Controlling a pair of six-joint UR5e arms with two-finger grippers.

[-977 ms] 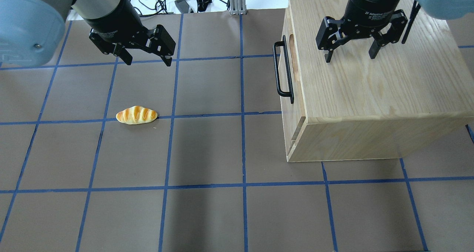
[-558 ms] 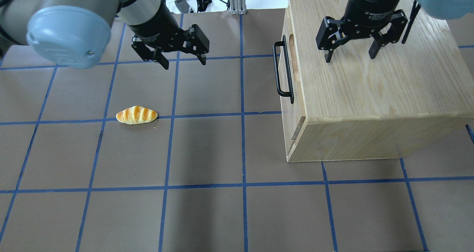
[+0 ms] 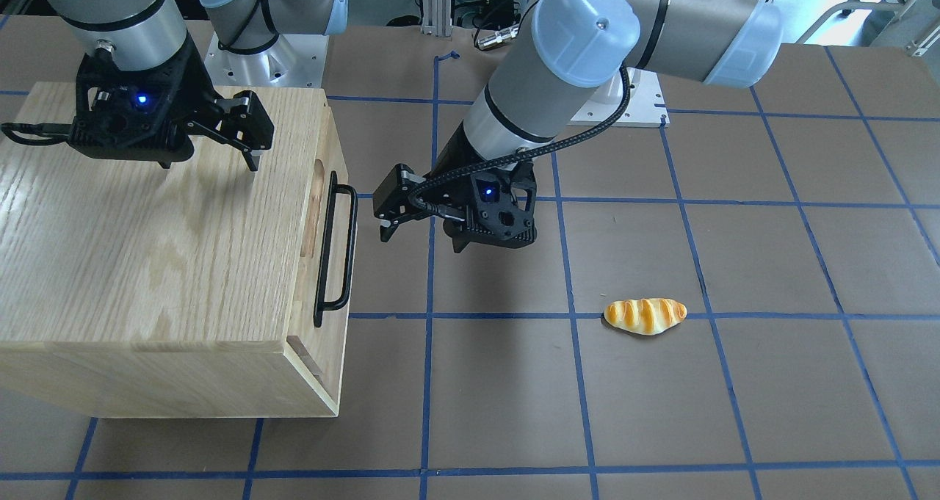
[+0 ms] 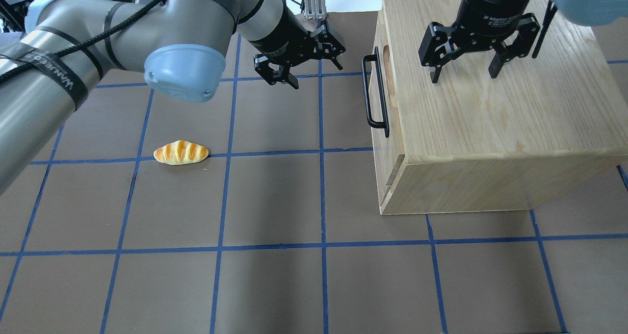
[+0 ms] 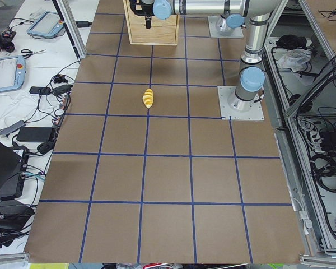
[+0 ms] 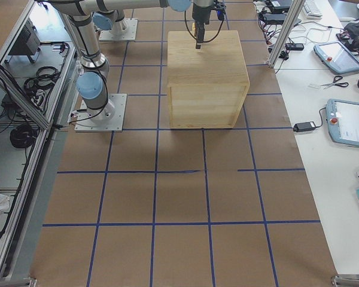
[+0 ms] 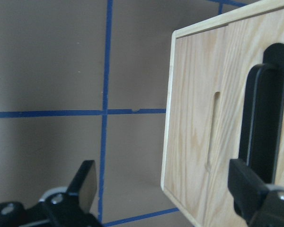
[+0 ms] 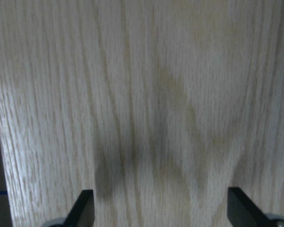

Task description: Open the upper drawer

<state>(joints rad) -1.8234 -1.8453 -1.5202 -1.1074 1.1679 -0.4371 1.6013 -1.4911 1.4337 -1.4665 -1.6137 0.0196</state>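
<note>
**Left gripper faces the handle, drawer shut**

The upper drawer (image 3: 327,147) sits closed at the top of the oak cabinet (image 4: 490,118), its front panel flush with the cabinet face. The drawer's long black handle (image 4: 366,89) stands out from the front beside the oval recess. The cabinet stands on the right part of the table (image 4: 274,201) in the overhead view.

The left gripper (image 4: 315,65) hangs high over the table near the handle, apart from it, with its jaws spread wide and nothing between them. Its wrist camera looks at the drawer front, with the handle in line with one fingertip.

The right gripper (image 4: 464,74) is poised over the cabinet top, jaws also spread and empty; whether its fingertips touch the wood cannot be told.

A toy bread roll (image 4: 181,152) lies on the table, well apart from both the cabinet and the grippers
</note>
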